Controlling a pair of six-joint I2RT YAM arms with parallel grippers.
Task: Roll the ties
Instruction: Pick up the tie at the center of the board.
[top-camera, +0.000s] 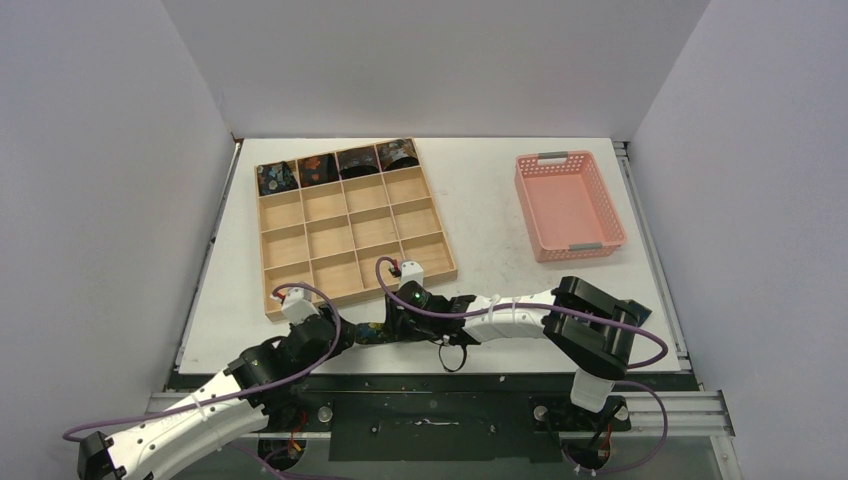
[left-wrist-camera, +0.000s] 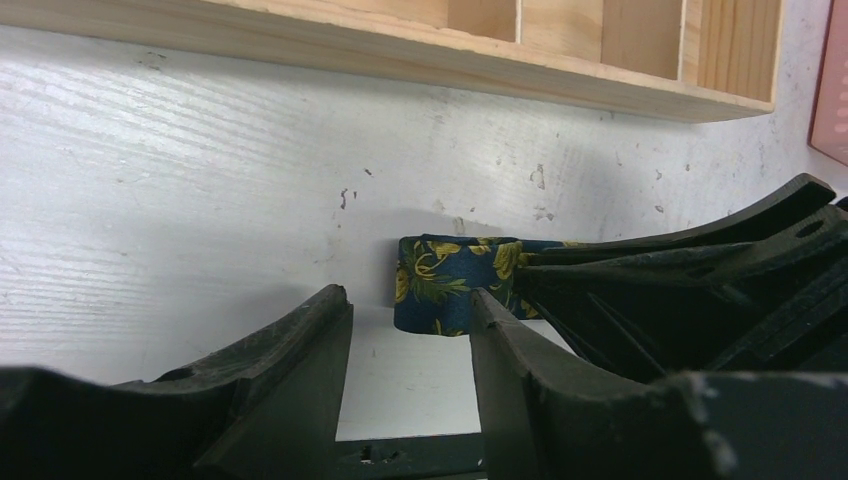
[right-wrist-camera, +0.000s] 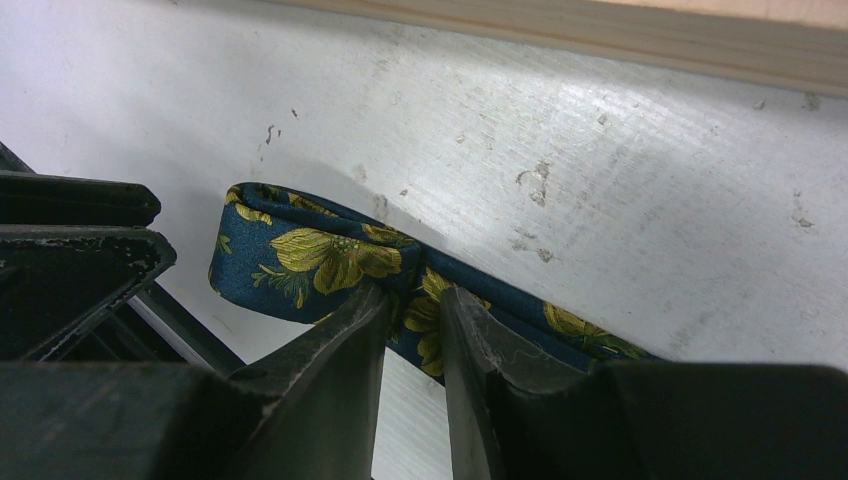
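The dark blue cloth tie with yellow flowers (right-wrist-camera: 300, 250) is lying by the white tabletop's (right-wrist-camera: 620, 150) near edge. The right jaws are still part open over it just behind its folded end, and the left jaws are hanging open beside it. It is looking floppy and light, so gripping near the fold seems best.

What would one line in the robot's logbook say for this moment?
stage: rolling | right claw: part open over yellow-flowered tie | left claw: open, facing its looped end | wooden tray: four rolled ties in far row
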